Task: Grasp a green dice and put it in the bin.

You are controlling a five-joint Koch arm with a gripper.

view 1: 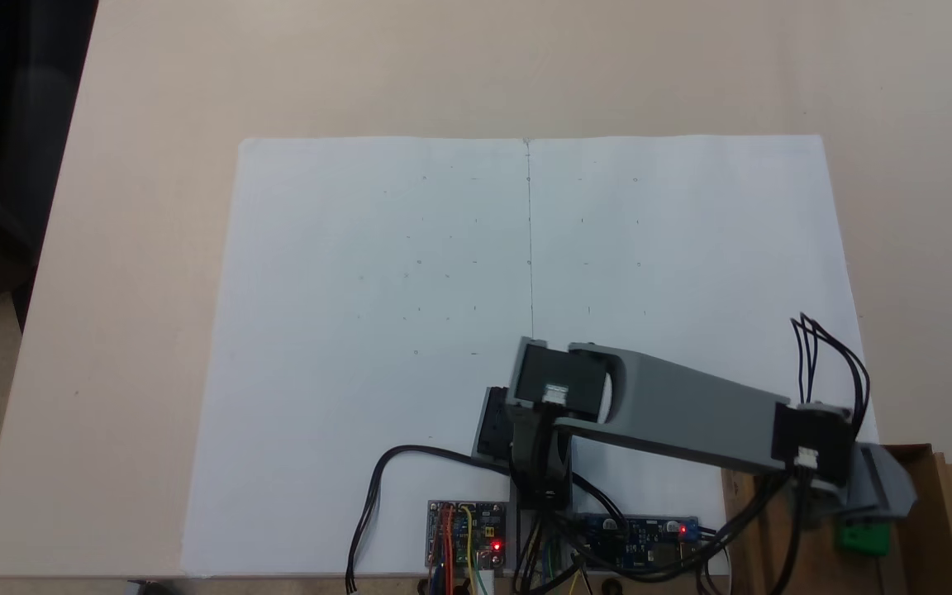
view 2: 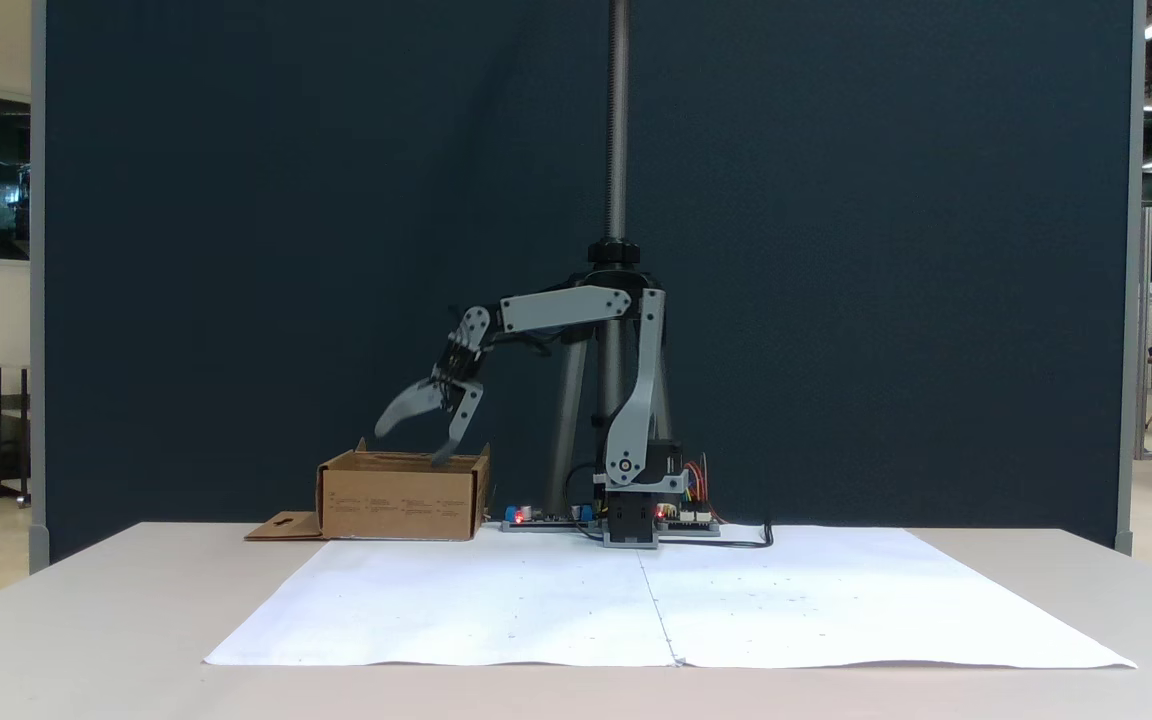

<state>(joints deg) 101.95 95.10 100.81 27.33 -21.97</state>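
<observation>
Gripper (view 2: 416, 438) hung part open above the bin (view 2: 401, 495), holding nothing, green dice (view 1: 863, 539) already down inside it; best just to lift straight clear of the walls.

No legible text, brand or numeral anywhere. Faint printed lines on the front wall of the bin (view 2: 402, 505), too small to read. Small pencil marks on the white paper sheet (view 1: 443, 273), not decipherable.
</observation>
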